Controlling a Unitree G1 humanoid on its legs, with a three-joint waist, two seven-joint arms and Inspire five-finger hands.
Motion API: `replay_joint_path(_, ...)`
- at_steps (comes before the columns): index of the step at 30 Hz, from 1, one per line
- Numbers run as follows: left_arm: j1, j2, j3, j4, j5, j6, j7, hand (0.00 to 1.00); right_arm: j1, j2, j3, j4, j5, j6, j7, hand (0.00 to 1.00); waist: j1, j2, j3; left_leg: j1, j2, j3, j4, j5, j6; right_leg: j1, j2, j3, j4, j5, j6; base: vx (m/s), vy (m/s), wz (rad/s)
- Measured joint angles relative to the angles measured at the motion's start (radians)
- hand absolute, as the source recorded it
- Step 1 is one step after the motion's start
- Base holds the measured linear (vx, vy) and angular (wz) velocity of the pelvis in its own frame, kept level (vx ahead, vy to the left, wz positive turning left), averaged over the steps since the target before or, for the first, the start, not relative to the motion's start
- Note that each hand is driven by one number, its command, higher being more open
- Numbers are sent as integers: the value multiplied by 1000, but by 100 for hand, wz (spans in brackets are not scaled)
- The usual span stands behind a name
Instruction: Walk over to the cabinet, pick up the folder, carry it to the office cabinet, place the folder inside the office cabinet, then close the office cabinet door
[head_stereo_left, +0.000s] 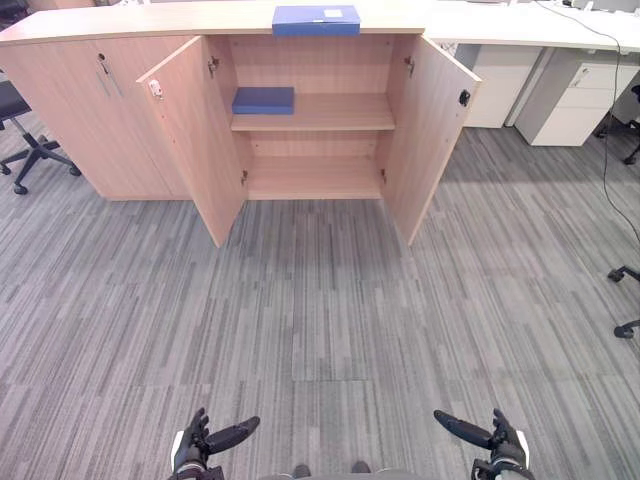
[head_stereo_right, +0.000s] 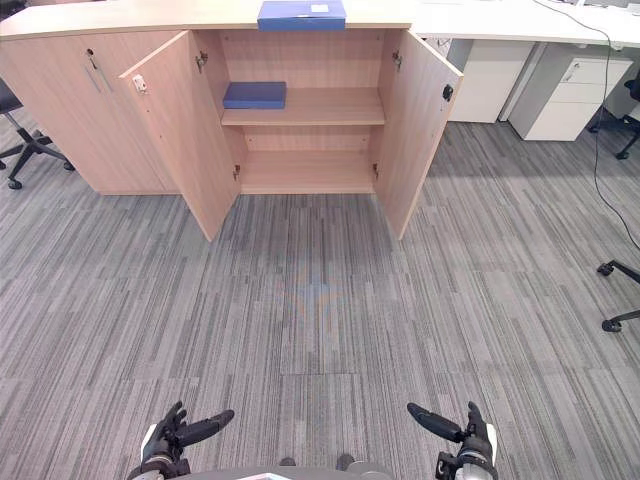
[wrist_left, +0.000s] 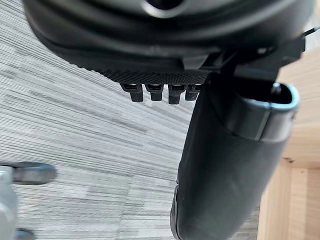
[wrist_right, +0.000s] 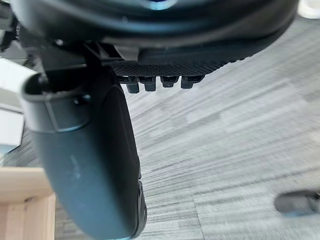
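Observation:
A wooden cabinet (head_stereo_left: 315, 180) stands ahead across the grey carpet with both doors swung open, the left door (head_stereo_left: 195, 140) and the right door (head_stereo_left: 430, 130). One blue folder (head_stereo_left: 316, 20) lies on the cabinet's top. A second blue folder (head_stereo_left: 263, 100) lies flat on the inner shelf, at its left end. My left hand (head_stereo_left: 195, 445) and right hand (head_stereo_left: 500, 440) hang low at the view's bottom edge, far from the cabinet, with thumbs pointing inward. Both hands are open and hold nothing; their wrist views show the left hand (wrist_left: 165, 45) and the right hand (wrist_right: 150, 40) over carpet.
A closed cabinet section (head_stereo_left: 80, 110) adjoins on the left, with a black office chair (head_stereo_left: 25, 140) beside it. White drawer units (head_stereo_left: 575, 100) stand under a desk at the right. Another chair's base (head_stereo_left: 625, 300) sits at the right edge. Carpet stretches between me and the cabinet.

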Motion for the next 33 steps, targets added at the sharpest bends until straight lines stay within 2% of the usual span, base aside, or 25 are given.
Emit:
replay_joint_path(9,8,0,0,-33,0,0,-18,100,-24,-3,0,-39,-22,0,24,100,-16,6,30,16,1,6,-3,-11,-18,23,0,1,-20,0,1,36,-2,-1)
replay_joint_path(12,8,-2,-1,-53,-1,0,-18,100,-43,-13,8,-40,-22,1,24,100,-16,11,44,2,2,33,14,-24,-33,11,-1,15,-17,0,2,-7,-12,-17)
replay_joint_path(17,3,-3,-3,-106,-9,0,-14,100,-62,-23,16,-64,-21,10,20,100,-15,27,71,-75,17,60,113,-94,-9,-34,6,28,1,-10,5,-6,3,-13)
replay_joint_path(20,10,-3,-3,-156,-10,0,-8,100,-63,-23,16,-77,-21,12,6,100,-13,27,73,-113,23,66,173,-138,6,-67,5,26,47,-58,20,79,26,-2)
replay_joint_path(22,10,-3,-3,-190,-20,0,-6,100,-64,-23,16,-77,-21,12,-5,100,0,26,74,-134,26,78,236,-185,20,-120,0,29,169,-124,34,143,37,-14)
replay_joint_path(23,8,-3,-3,-196,-29,0,-2,100,-64,-23,16,-77,-21,13,-8,100,6,26,75,-134,26,83,255,-207,26,-150,-5,27,243,-155,51,137,44,-23)
replay_joint_path(24,10,-1,-3,-209,-29,0,11,100,-70,-21,21,-77,-20,16,-9,100,7,28,77,-129,25,87,265,-227,33,-202,-14,2,371,-183,73,189,68,-16)
replay_joint_path(25,3,3,-4,-219,-29,0,18,100,-76,-19,27,-77,-20,17,-10,100,4,29,89,-100,22,80,256,-241,45,-278,-33,-42,568,-184,81,288,85,-1)
replay_joint_path(26,-4,9,-8,-222,-29,-2,22,100,-77,-18,28,-78,-20,18,-10,100,2,26,101,-75,16,74,251,-246,55,-316,-49,-66,658,-198,85,354,68,20)
replay_joint_path(27,-15,26,-28,-220,-31,-1,34,100,-71,-18,29,-79,-20,23,-10,100,-5,25,109,-36,9,56,235,-262,65,-358,-64,-99,732,-234,58,347,39,32)
replay_joint_path(29,-33,42,-46,-220,-47,-2,35,100,-64,-18,30,-87,-19,23,-14,100,-26,31,122,28,11,10,190,-274,67,-434,-58,-125,707,-265,38,381,2,53)
replay_joint_path(30,-50,42,-46,-216,-48,-2,36,100,-66,-23,32,-87,-19,23,-14,100,-35,41,137,50,23,-2,172,-274,67,-454,-49,-134,680,-263,31,490,-53,70)
replay_joint_path(31,-84,38,-47,-209,-49,-3,41,100,-70,-35,41,-87,-19,24,-15,100,-46,65,163,85,58,-28,140,-274,66,-501,-21,-157,585,-236,2,510,-98,72)
replay_joint_path(32,-113,40,-47,-205,-49,-5,51,100,-72,-38,50,-87,-19,24,-17,100,-50,70,177,101,79,-42,132,-274,56,-555,-5,-176,456,-157,-3,635,-136,69)
replay_joint_path(33,-124,42,-47,-201,-49,-7,53,100,-68,-38,55,-87,-19,24,-17,100,-50,67,178,112,85,-49,131,-276,32,-565,-3,-184,372,-90,-3,571,-125,68)
